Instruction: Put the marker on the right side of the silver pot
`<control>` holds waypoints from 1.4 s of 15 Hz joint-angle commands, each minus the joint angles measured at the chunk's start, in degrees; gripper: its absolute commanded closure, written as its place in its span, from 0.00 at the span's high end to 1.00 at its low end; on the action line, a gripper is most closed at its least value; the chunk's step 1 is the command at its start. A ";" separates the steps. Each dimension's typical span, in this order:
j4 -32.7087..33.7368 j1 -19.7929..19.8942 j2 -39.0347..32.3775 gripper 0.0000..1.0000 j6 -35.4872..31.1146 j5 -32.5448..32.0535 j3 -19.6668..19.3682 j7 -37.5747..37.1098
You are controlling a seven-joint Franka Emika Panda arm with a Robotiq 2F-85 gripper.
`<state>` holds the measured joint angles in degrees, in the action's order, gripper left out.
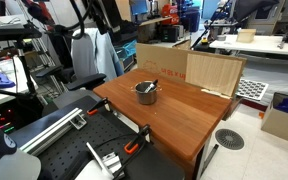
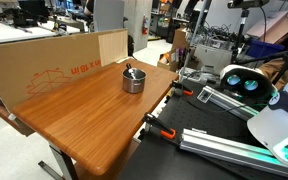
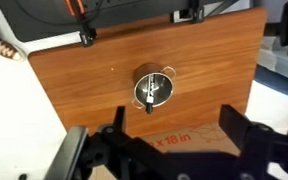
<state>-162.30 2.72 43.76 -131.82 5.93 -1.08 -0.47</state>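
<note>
From my wrist view I look steeply down on the wooden table [image 3: 84, 90], so the arm holds the wrist high above it, on the side away from the cardboard sheet [image 3: 184, 140]. The gripper [image 3: 173, 118] comes in from the lower edge of the frame. Its two dark fingers [image 3: 117, 135] are spread wide, with nothing between them, and they are well apart from everything on the table.

The silver pot [image 3: 152, 90] stands upright near the middle of the frame. The marker [image 3: 150, 96] lies inside it, leaning on the rim. In both exterior views it is the same: the marker [image 1: 151, 86] sticks out of the silver pot [image 1: 145, 94] in an exterior view, and in an exterior view its tip [image 2: 129, 70] rises above the pot [image 2: 133, 80].

The cardboard [image 2: 44, 65] stands on edge along the far side of the table [image 2: 74, 125]. Orange clamps [image 3: 86, 37] grip the table edge at the top of my wrist view.
</note>
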 commanded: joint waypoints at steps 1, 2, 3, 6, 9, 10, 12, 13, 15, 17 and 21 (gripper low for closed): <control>0.08 -0.32 0.02 1.00 0.11 -0.34 -0.35 -0.24; 0.08 -0.32 0.02 1.00 0.11 -0.34 -0.35 -0.24; 0.08 -0.32 0.02 1.00 0.11 -0.34 -0.35 -0.24; 0.08 -0.32 0.02 1.00 0.11 -0.34 -0.35 -0.24; 0.08 -0.32 0.02 1.00 0.11 -0.34 -0.35 -0.24; 0.08 -0.32 0.02 1.00 0.11 -0.34 -0.35 -0.24; 0.08 -0.32 0.02 1.00 0.11 -0.34 -0.35 -0.24; 0.08 -0.32 0.02 1.00 0.11 -0.34 -0.35 -0.25; 0.38 -0.80 -0.63 1.00 0.49 0.22 -0.95 0.40; 0.52 -0.09 -3.56 1.00 -2.88 0.47 -0.67 -0.92; 1.80 0.78 -13.46 1.00 -5.80 0.77 -0.66 -3.10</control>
<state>-161.78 3.33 37.21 -134.21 6.02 -1.29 -1.77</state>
